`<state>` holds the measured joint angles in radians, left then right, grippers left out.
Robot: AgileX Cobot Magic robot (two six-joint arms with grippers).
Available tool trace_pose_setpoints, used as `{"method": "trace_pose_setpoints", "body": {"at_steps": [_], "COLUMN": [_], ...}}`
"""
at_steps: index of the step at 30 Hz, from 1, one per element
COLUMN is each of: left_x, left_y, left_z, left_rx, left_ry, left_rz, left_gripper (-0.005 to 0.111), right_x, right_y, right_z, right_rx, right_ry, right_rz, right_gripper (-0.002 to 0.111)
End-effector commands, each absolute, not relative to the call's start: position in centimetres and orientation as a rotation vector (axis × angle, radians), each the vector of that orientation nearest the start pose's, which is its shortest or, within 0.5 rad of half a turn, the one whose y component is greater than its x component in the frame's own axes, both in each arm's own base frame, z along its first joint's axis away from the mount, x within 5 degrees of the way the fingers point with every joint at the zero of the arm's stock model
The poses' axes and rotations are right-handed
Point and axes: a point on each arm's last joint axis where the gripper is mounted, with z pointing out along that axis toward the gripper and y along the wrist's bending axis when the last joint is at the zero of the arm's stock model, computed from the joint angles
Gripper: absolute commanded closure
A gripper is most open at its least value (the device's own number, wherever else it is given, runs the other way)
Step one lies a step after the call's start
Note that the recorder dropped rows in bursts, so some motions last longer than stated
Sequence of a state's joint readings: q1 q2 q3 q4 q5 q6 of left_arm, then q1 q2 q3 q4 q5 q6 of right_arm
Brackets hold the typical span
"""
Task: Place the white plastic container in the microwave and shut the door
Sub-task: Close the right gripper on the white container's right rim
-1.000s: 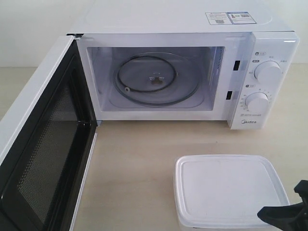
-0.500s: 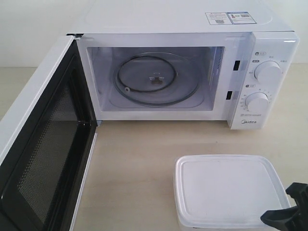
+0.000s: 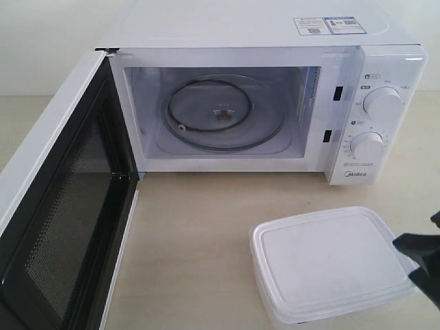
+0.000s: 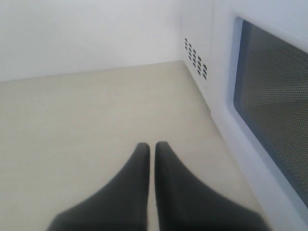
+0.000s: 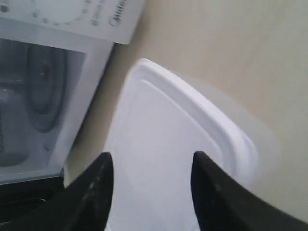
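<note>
Lidded white plastic container point(image 3: 333, 265) — outside microwave point(image 3: 240, 27)

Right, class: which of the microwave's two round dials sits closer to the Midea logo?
The lower dial: the Midea logo is printed just beneath it, while the upper dial sits farther above.

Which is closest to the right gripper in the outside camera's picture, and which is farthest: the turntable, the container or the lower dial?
Starting from the right gripper:
1. Container: right beside it, at the front of the table.
2. Lower dial: farther back, on the right panel of the microwave.
3. Turntable: deep inside the microwave, off to the left.
</note>
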<state>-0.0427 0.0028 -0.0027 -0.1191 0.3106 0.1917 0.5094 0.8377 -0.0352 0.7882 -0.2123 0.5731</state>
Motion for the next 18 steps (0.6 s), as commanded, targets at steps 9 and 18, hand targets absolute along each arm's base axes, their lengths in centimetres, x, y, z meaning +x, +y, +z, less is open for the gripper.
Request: {"method": "trace_pose_setpoints", "body": {"at_steps": [9, 18], "left_x": [5.4, 5.4], "left_y": [-0.6, -0.6], "left_z": [18.5, 18.5], "left_rx": [0.123, 0.123], "left_ry": [1.787, 1.787], "left_rz": [-0.016, -0.016], "left_gripper": [0.102, 0.102], "right_x": [10.5, 9.5], "right_y": [6.8, 8.4], "right_z": [17.2, 17.3], "right_rx": [0.938, 0.817], "right_ry": [2.34, 2.407], "right_rz": [0.964, 1.058], "right_gripper": [0.06, 0.06]}}
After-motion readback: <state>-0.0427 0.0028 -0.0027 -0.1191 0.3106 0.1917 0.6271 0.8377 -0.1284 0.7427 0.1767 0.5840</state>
